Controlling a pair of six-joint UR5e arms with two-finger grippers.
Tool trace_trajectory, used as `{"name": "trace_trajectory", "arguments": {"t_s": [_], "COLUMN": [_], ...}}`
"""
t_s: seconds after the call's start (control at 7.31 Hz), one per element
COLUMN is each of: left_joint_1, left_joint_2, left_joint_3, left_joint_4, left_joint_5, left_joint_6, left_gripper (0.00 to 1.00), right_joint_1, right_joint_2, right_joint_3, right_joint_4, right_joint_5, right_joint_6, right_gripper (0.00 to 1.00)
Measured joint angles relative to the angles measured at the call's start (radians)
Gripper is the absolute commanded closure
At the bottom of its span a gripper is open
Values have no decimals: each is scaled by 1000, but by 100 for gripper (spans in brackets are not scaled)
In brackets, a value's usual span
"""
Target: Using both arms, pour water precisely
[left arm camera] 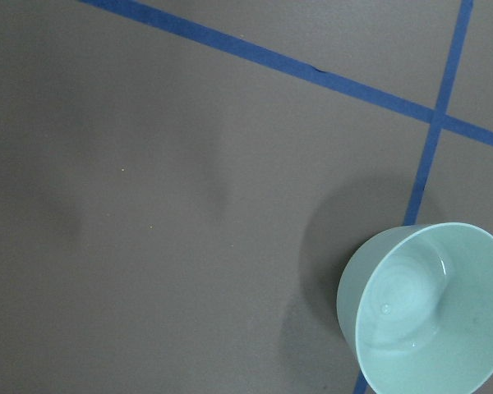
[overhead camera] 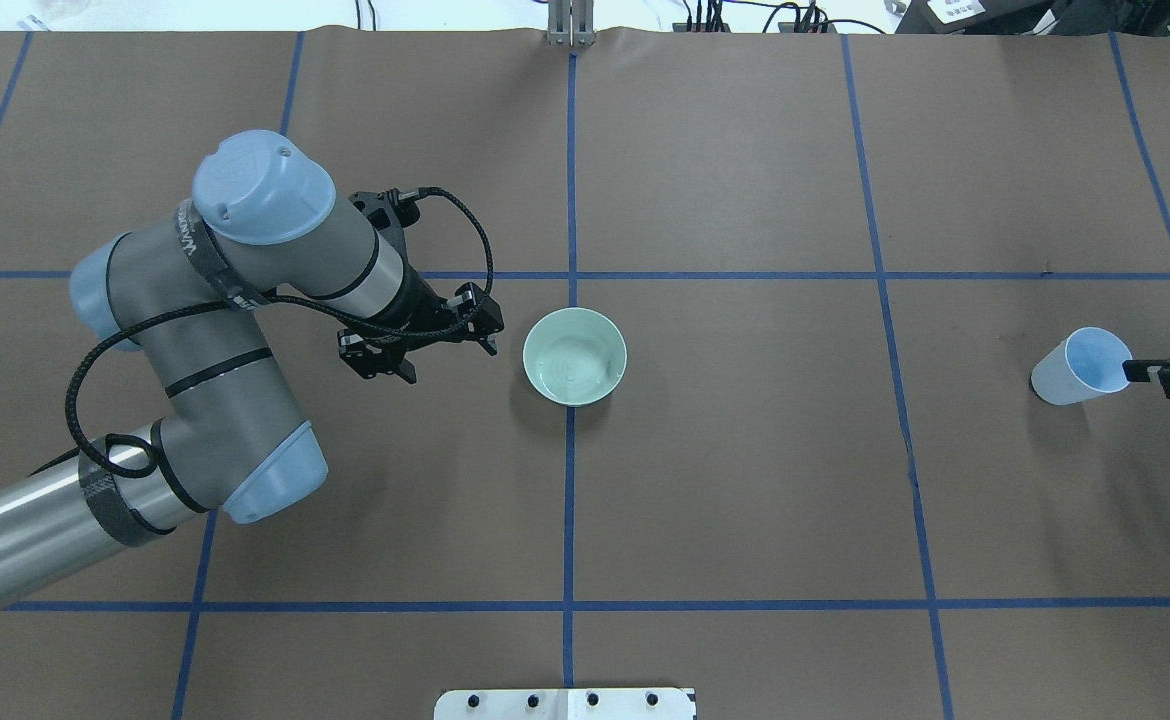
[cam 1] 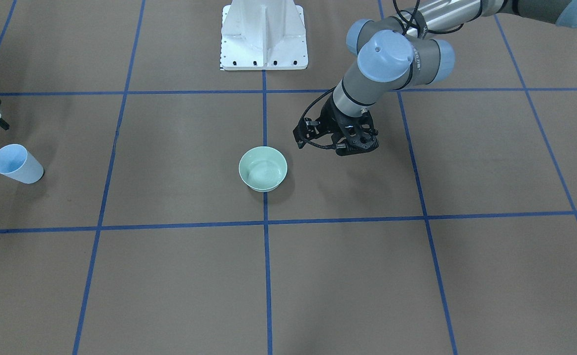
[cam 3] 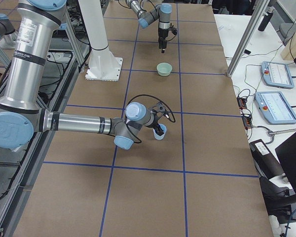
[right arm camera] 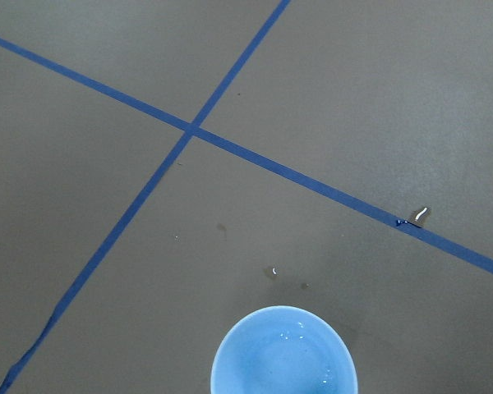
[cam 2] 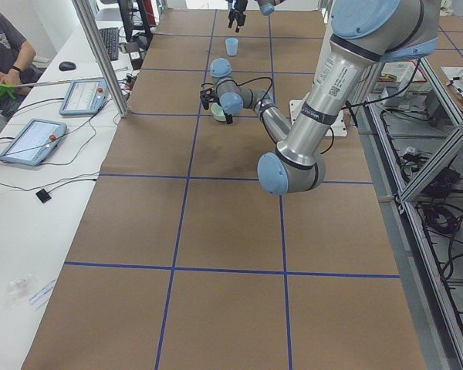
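Hovering spread over the cup [overhead camera: 1080, 365], presumably to grasp it, the right pincer [overhead camera: 1151, 350] is poised; the left pincer [cam 1: 356, 148], also open, flanks the bowl [overhead camera: 541, 338].

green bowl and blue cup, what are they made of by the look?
green bowl: smooth, semi-gloss, thick even wall with soft glints; glazed ceramic or melamine, can't tell which. blue cup: thin tapered wall, matte outside; probably plastic, possibly coated paper.
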Motion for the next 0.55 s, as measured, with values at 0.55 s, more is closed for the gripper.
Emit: {"name": "trace_trajectory", "arguments": {"t_s": [0.55], "left_joint_1": [-4], "left_joint_2": [3], "left_joint_3": [-12], "left_joint_4": [1], "left_joint_5": [3], "left_joint_6": [-1], "left_gripper": [0], "right_joint_1": [-24], "right_joint_2": [2], "right_joint_3": [-180], "right_joint_4": [291], "right_joint_5": [-76], "right_joint_6": [27], "right_gripper": [1]}}
